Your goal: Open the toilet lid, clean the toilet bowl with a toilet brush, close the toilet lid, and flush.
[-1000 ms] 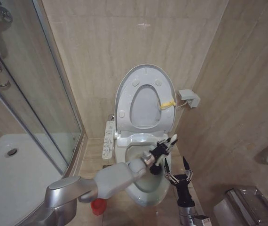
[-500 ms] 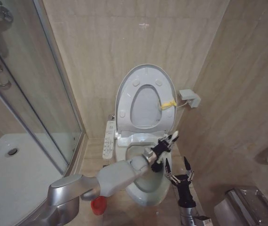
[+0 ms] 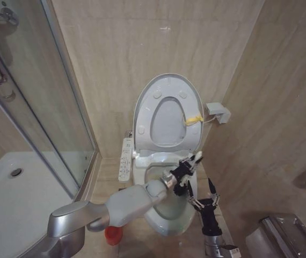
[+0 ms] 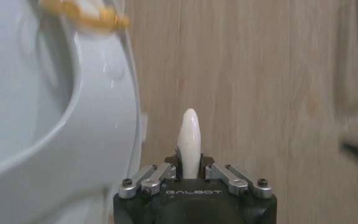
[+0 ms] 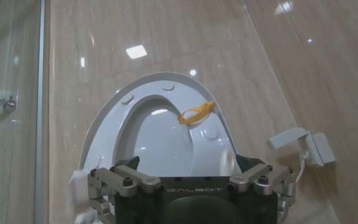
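Toilet brush (image 3: 191, 171) is held in the left gripper's (image 3: 185, 173) closed fingers at the toilet bowl's (image 3: 166, 223) right rim. Toilet lid (image 3: 166, 86) stands raised; scrubbing, closing and flushing are judged outstanding. Right gripper (image 3: 202, 194) waits alongside, fingers spread.

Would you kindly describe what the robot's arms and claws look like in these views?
The left arm has smooth, rounded silver-grey shells. The left claw and right claw share one build: black bodies marked GALBOT in white, with bare metal finger links fastened by dark screws. The right arm is slim, black then silver.
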